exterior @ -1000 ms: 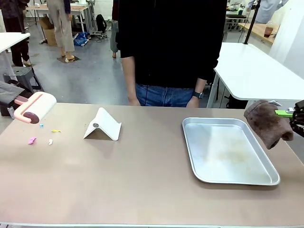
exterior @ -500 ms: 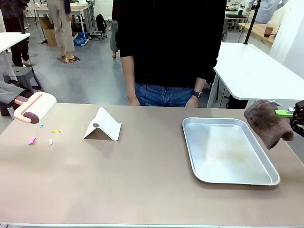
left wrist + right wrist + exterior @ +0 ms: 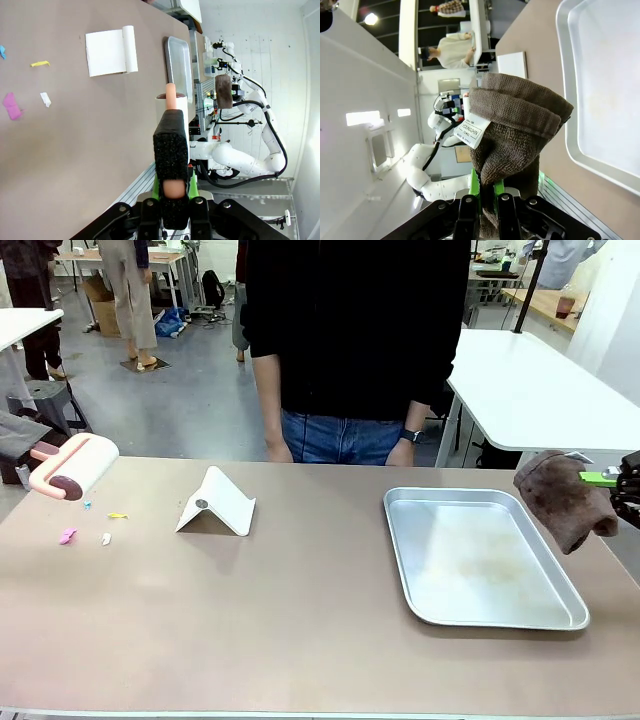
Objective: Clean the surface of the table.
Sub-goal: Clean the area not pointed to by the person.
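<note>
The tan table (image 3: 300, 620) carries small paper scraps at its left end: a pink scrap (image 3: 67, 536), a white scrap (image 3: 106, 538), a yellow scrap (image 3: 118, 515) and a blue scrap (image 3: 87, 505). Above them, at the left edge, my left gripper (image 3: 22, 462) (image 3: 172, 187) is shut on the pink handle of a lint roller (image 3: 72, 467) (image 3: 172, 102). At the right edge, beside the tray, my right gripper (image 3: 618, 480) (image 3: 485, 192) is shut on a brown towel (image 3: 563, 498) (image 3: 515, 125) that hangs above the table.
A shiny metal tray (image 3: 400, 540) (image 3: 560, 60) lies on the right half. A white folded stand (image 3: 215, 503) (image 3: 107, 51) sits left of centre. A person in a black top stands at the far edge, hands (image 3: 278, 452) by the table.
The person has shifted slightly at the far edge. Both grippers and what they hold have stayed still.
</note>
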